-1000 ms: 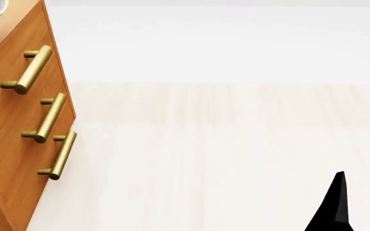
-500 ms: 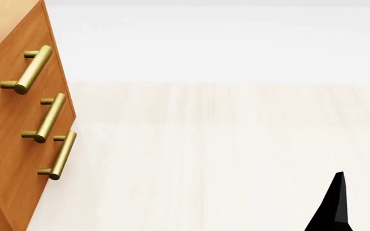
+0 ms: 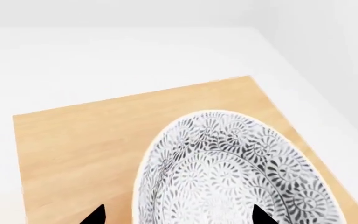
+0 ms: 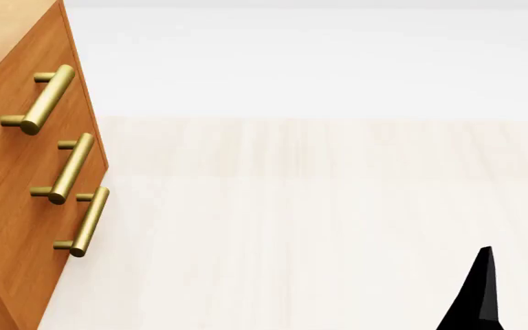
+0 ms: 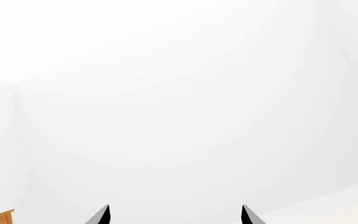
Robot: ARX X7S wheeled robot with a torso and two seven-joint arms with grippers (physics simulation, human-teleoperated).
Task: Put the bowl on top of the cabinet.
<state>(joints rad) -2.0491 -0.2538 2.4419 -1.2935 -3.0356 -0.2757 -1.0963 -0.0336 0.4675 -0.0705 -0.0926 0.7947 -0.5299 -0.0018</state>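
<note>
My left gripper [image 3: 177, 218] is spread wide around the deep white, grey-speckled ceramic bowl [image 3: 238, 170], which sits over the orange-brown wooden cabinet [image 3: 79, 140] top. My right gripper [image 5: 175, 215] hangs parted, holding nothing.

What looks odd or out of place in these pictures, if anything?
Nothing stands out. The bowl sits over the cabinet top, intact and unspilled, between the left gripper fingers. The drawer handles look straight.

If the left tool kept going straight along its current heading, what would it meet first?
Most likely the bowl: it lies right between and ahead of the left tool's tips, over the cabinet top. Depth is unclear, so I can't tell whether it already touches it.
</note>
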